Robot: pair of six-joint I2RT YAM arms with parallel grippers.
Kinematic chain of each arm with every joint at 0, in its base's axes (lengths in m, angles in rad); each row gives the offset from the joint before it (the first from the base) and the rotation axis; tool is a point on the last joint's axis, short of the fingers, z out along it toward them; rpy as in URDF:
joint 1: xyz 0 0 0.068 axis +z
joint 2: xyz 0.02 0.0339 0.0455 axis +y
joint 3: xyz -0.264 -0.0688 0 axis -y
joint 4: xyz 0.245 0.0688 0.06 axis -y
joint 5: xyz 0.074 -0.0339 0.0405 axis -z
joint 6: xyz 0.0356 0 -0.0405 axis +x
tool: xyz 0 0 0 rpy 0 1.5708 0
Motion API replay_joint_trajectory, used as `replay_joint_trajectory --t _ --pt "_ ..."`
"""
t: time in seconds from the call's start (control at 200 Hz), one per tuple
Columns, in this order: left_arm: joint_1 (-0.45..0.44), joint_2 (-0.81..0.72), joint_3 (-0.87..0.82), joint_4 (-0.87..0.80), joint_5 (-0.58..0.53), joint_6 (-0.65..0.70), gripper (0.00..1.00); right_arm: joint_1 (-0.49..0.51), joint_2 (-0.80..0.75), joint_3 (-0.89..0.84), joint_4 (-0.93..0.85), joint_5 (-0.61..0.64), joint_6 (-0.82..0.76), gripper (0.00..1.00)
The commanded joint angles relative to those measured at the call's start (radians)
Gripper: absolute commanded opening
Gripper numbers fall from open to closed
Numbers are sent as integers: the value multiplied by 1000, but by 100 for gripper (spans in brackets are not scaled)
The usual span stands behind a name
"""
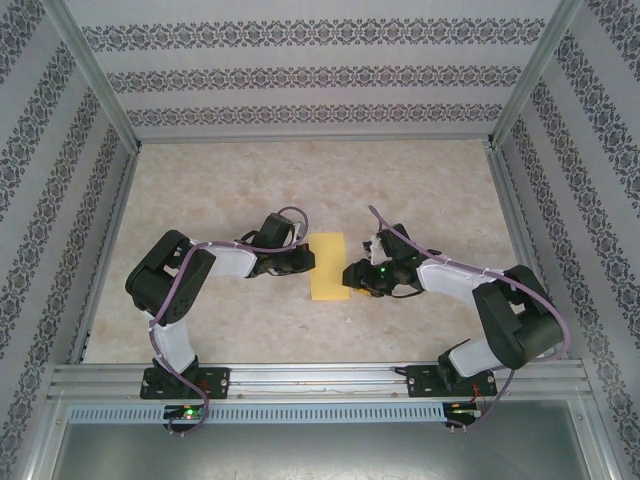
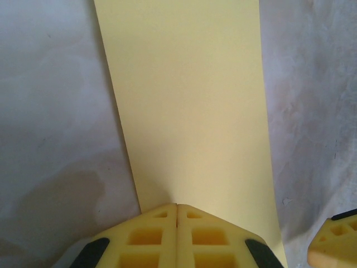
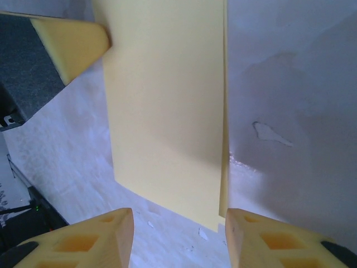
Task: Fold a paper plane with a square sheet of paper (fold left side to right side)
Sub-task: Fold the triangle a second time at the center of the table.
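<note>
The square sheet of paper [image 1: 328,266] lies flat on the table between the two arms, folded into a tall yellow rectangle. My left gripper [image 1: 306,262] is shut, and in the left wrist view its tips [image 2: 177,205] rest on the near edge of the paper [image 2: 189,100], with nothing between the jaws. My right gripper [image 1: 350,277] is at the sheet's right lower edge. In the right wrist view it [image 3: 178,229] stands open, just short of the paper [image 3: 167,100]. There the top layer's long edge sits slightly off the layer beneath.
The marbled tabletop [image 1: 420,190] is fenced by an aluminium frame [image 1: 310,375] and patterned walls. A chipped mark [image 3: 270,134] shows on the table right of the paper. The left gripper's finger [image 3: 70,47] shows across the sheet in the right wrist view.
</note>
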Motion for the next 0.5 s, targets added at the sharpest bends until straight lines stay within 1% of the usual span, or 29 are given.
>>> replay_joint_trajectory --t 0.0,0.24,0.495 --pt "-21 11 -37 -66 -35 -9 0 1 30 -15 26 -40 19 47" --pt "-21 11 -35 -64 -33 -9 0 24 75 -15 65 -30 37 47" --pt "-21 16 -34 -62 -28 -8 0 34 100 -7 122 -57 64 41"
